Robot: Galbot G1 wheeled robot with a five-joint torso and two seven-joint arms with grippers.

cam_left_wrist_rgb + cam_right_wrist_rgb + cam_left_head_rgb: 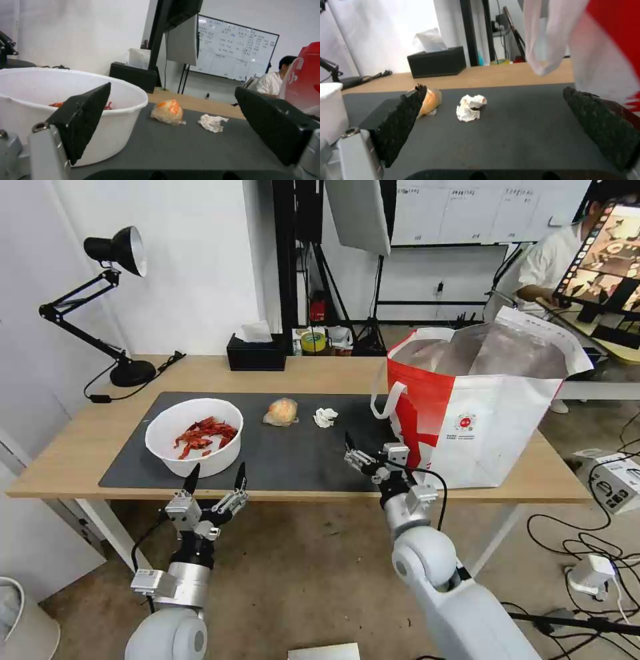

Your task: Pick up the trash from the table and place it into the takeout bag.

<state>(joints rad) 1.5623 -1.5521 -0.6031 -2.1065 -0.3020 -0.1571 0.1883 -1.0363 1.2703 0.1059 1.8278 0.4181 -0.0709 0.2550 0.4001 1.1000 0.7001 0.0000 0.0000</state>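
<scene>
On the dark mat of the table stands a white bowl of red shells, with a wrapped orange lump and a crumpled tissue to its right. The takeout bag stands open at the table's right end. My left gripper hovers open at the table's front edge, just before the bowl. My right gripper is open over the mat's front, beside the bag's red side, facing the tissue and the lump.
A black desk lamp stands at the back left and a black tissue box at the back middle. The bag's white handle hangs toward the mat. Cables and power boxes lie on the floor to the right.
</scene>
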